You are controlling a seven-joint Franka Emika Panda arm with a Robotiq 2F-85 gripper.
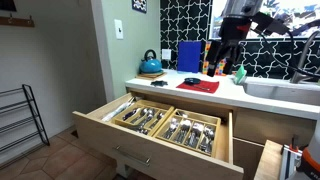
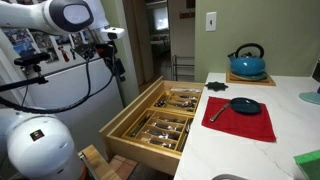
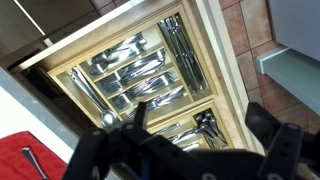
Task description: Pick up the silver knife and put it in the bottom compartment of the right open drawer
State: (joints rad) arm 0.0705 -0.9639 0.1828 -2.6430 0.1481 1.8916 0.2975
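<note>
The silver knife [image 2: 216, 111] lies on a red cloth [image 2: 245, 122] on the white counter, beside a small black pan [image 2: 243, 104]. In the wrist view the knife [image 3: 31, 160] shows at the bottom left on the cloth. The open drawer [image 1: 100, 127] is pulled out, with two wooden divided trays full of silver cutlery; it also shows in an exterior view [image 2: 122, 122] and in the wrist view [image 3: 210, 60]. My gripper [image 3: 200, 112] is open and empty, high above the drawer and apart from the knife. It shows in both exterior views [image 1: 224, 52] [image 2: 118, 68].
A teal kettle [image 2: 246, 62] stands on a board at the back of the counter. A sink [image 1: 282, 90] is set in the counter. The plain wooden top of my stand is beside the open drawer. A black rack [image 1: 20, 120] stands by the wall.
</note>
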